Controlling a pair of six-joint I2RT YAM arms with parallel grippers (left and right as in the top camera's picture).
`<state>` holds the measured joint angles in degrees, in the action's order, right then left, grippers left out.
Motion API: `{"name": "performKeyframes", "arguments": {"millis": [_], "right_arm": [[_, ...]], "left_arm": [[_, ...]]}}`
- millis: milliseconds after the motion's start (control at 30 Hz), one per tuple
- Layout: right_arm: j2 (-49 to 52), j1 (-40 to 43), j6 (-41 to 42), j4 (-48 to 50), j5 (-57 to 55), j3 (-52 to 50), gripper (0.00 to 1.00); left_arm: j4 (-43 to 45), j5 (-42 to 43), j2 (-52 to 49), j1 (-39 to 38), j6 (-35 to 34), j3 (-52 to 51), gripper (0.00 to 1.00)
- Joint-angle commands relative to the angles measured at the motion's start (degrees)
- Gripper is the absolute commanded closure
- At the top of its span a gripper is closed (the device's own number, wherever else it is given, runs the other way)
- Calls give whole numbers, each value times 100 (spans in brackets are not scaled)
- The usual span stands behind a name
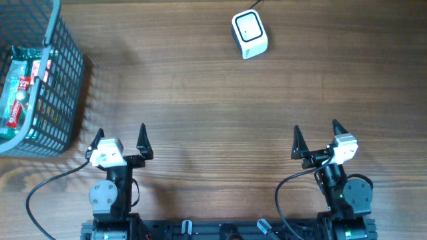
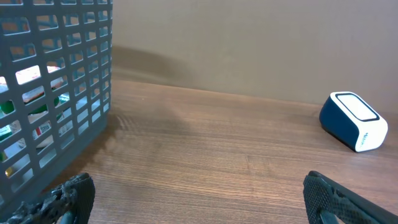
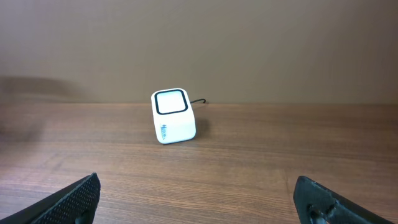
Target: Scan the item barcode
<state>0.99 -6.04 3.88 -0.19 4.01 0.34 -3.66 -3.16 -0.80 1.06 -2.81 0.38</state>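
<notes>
From overhead, the left pincer and the right pincer sit at the near edge of the brown wooden table, both with jaws spread wide and nothing between them. A grey-blue plastic mesh basket stands at the far left. In it lie the green and red wrapped packets, the items to be scanned. The white and dark-blue box-shaped barcode scanner stands well apart from the basket, at the far middle of the table. The left wrist view shows the basket wall close on the left, with packets dimly visible through the mesh, and the scanner far off to the right. Its own fingers are apart and empty. The right wrist view faces the scanner head-on, its thin dark cable trailing behind. Judging by this, the task is at its opening step, with no packet picked up yet. The next move probably calls for the left arm to reach over the basket rim, close on one packet and carry its barcode to the scanner's window.
</notes>
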Motion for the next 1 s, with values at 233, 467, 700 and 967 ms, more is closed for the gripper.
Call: {"name": "performKeyframes", "arguments": {"millis": [233, 467, 700, 967], "right_arm": [[-9, 28, 63, 28, -52, -4, 0], [-9, 28, 63, 28, -52, -4, 0], [-9, 28, 63, 28, -52, -4, 0], [-9, 28, 66, 28, -52, -4, 0]], "left_arm": [[-13, -79, 37, 11, 92, -7, 0], [-7, -79, 37, 11, 92, -7, 0], [31, 11, 37, 11, 107, -7, 0], [1563, 1757, 37, 11, -138, 459, 0]]}}
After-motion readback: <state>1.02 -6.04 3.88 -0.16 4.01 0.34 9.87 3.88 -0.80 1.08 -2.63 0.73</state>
